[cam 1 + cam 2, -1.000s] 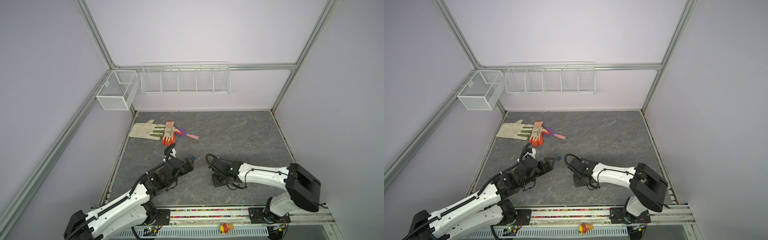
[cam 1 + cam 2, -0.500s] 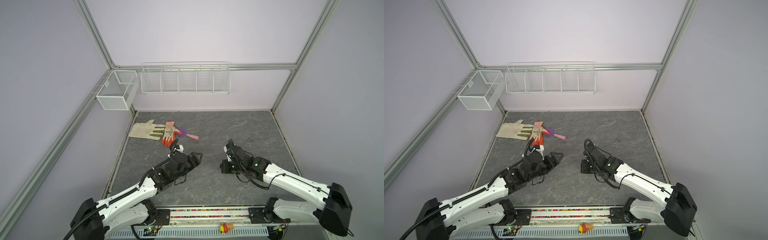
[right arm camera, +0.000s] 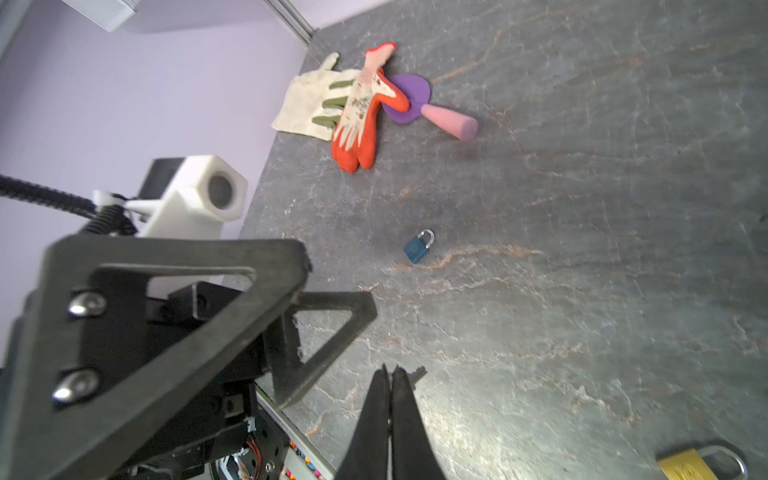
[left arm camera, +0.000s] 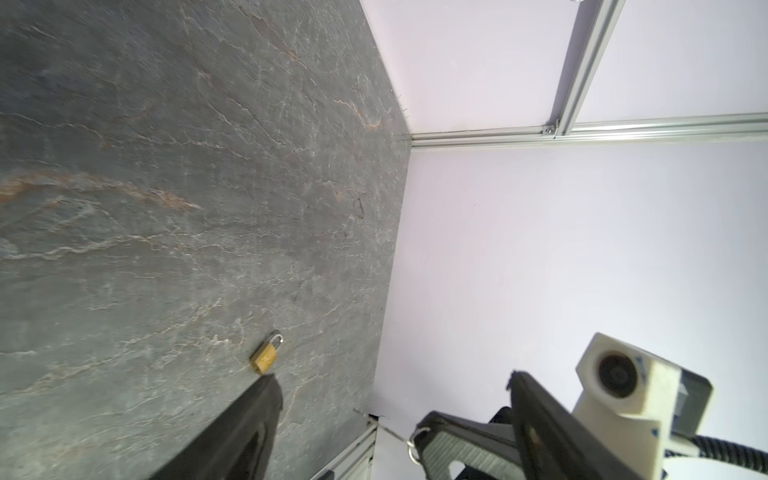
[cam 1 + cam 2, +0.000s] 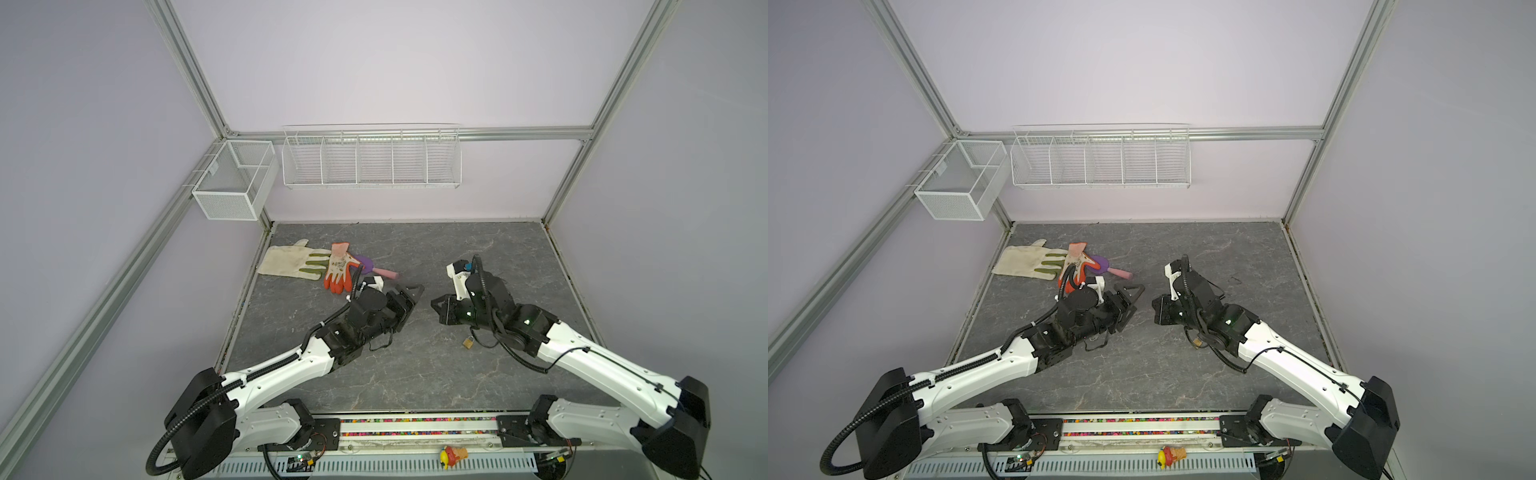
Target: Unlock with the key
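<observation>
Both arms rise to centre frame, right jaws clamping the key (image 3: pixel 417 375), left jaws open (brass padlock (image 3: pixel 685 467) lies ungrasped, lower right).

Hung high above the near edge in both top views, tilted down and back over the whole table (image 5: pixel 415 245), far enough off to take in both arms; near-identical framing. From the left wrist: close behind the left end effector (image 4: pixel 392 380), rolled sideways, looking across toward the right wall. From the right wrist: close behind the right end effector (image 3: pixel 391 374) and its pinched key (image 3: pixel 417 375), looking toward the far left corner. Sharing the brass padlock (image 4: pixel 266 358) across both wrist views; catching the opposite end effector in each.
</observation>
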